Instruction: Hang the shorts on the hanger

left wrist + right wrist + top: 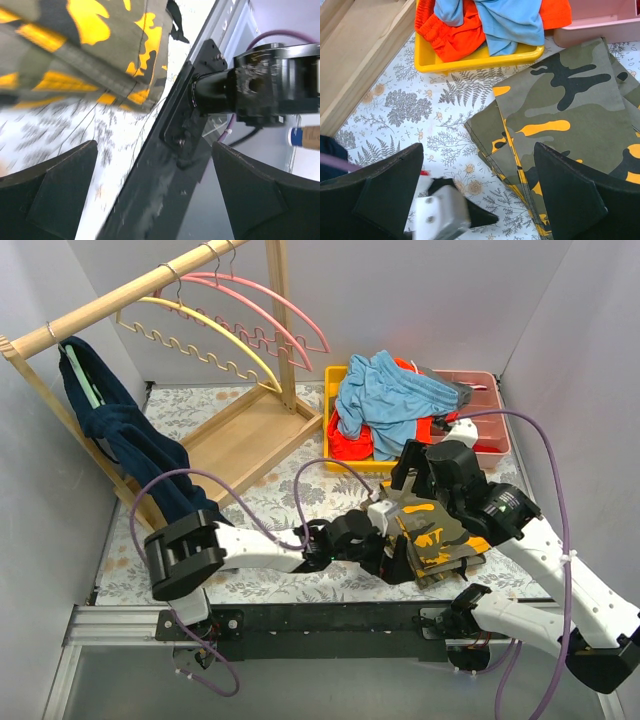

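Observation:
The sky-blue shorts [385, 395] lie crumpled on top of orange shorts in a yellow tray [334, 380] at the back; they also show at the top of the right wrist view [507, 22]. The pale-yellow hanger [200, 332] hangs on the wooden rack at the back left, in front of the pink hangers. My left gripper [398, 548] is open and empty, low at the near left edge of the camouflage shorts [437, 535]; in its own view [154, 147] it faces the table's front rail. My right gripper [418, 468] is open and empty, above the table between the tray and the camouflage shorts [478, 146].
Orange shorts [450, 35] lie under the blue ones. A pink bin [480, 405] stands right of the tray. A navy garment [130, 440] hangs from the rack's left end. The rack's wooden base [245, 435] lies at the back left. The camouflage shorts [565, 115] lie folded.

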`<control>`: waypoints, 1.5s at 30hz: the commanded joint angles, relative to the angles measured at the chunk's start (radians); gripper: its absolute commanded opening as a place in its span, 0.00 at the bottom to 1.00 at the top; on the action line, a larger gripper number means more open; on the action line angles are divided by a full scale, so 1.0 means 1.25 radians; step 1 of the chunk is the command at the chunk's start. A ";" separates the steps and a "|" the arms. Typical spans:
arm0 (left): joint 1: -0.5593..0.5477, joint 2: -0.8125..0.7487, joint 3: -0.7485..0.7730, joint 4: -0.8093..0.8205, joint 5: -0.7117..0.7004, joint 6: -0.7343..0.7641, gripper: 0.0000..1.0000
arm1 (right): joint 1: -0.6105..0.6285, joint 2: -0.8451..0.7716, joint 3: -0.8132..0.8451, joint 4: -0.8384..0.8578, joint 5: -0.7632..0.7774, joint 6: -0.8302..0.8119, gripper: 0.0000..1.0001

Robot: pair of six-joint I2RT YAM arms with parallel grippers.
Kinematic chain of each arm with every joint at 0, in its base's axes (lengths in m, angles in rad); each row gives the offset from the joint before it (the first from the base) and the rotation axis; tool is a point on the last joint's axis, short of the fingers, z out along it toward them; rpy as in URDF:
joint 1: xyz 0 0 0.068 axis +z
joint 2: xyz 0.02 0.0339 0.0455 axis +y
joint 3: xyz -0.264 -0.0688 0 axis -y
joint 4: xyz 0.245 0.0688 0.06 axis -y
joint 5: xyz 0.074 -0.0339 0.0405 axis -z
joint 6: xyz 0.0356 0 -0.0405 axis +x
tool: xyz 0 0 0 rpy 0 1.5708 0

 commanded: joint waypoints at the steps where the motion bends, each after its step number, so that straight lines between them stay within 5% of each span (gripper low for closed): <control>1: 0.015 -0.143 -0.058 -0.111 -0.174 -0.013 0.98 | -0.019 0.026 0.011 0.063 -0.034 -0.034 0.99; 7: 0.077 -0.360 -0.111 -0.387 -0.417 -0.125 0.98 | -0.214 0.174 0.048 0.233 -0.206 -0.104 0.97; 13: 0.142 -0.519 -0.109 -0.575 -0.464 -0.108 0.98 | -0.398 0.388 0.203 0.349 -0.191 -0.123 0.94; 18: 0.146 -0.601 -0.090 -0.641 -0.475 -0.100 0.98 | -0.499 0.529 0.298 0.351 -0.190 -0.091 0.93; 30: 0.147 -0.652 -0.081 -0.685 -0.464 -0.085 0.98 | -0.562 0.789 0.462 0.383 -0.254 -0.081 0.90; 33: 0.148 -0.664 -0.082 -0.692 -0.477 -0.085 0.98 | -0.562 0.808 0.480 0.389 -0.275 -0.086 0.80; 36: 0.147 -0.673 -0.082 -0.691 -0.478 -0.084 0.98 | -0.561 0.777 0.456 0.424 -0.291 -0.093 0.53; 37: 0.148 -0.674 -0.082 -0.689 -0.478 -0.084 0.98 | -0.561 0.771 0.453 0.436 -0.299 -0.102 0.29; 39: 0.148 -0.673 -0.078 -0.686 -0.480 -0.077 0.98 | -0.561 0.761 0.477 0.428 -0.311 -0.110 0.02; 45: 0.150 -0.681 -0.051 -0.704 -0.518 -0.071 0.98 | -0.507 0.682 0.533 0.416 -0.358 -0.150 0.01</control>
